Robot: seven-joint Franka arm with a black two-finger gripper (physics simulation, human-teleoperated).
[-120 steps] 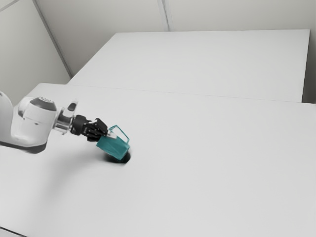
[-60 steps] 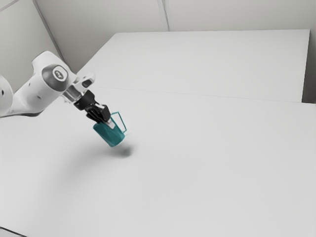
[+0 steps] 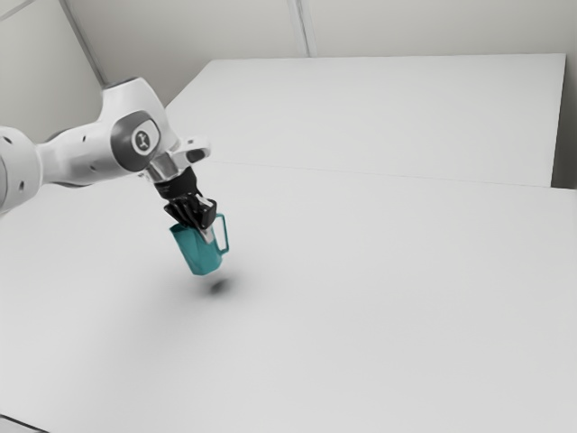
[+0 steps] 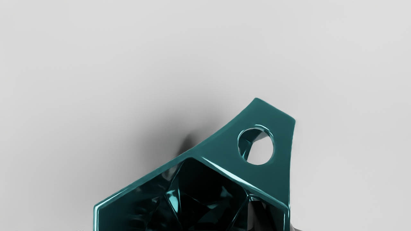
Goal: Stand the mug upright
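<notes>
While the arm [image 3: 86, 162] reaches in from the exterior view's left edge, the gripper [image 3: 206, 234] is clamped on the wall of the teal mug [image 3: 199, 256], left of centre in the frame. Mug is off the table [image 3: 379, 307], mouth mostly up, body a bit tilted: base sits farther toward the exterior view's right than the rim. Handle [image 3: 226, 234] on the exterior view's right side of the body. Dark shadow [image 3: 219, 286] on the tabletop just below the mug, gap between them. Wrist view looks into the open mouth: one finger [image 4: 257, 216] inside by the handle-side wall, a sliver of the other outside it. Flat top of the handle has a round hole, tabletop visible through it. Second white surface [image 3: 379, 113] across the upper part of the exterior view.
</notes>
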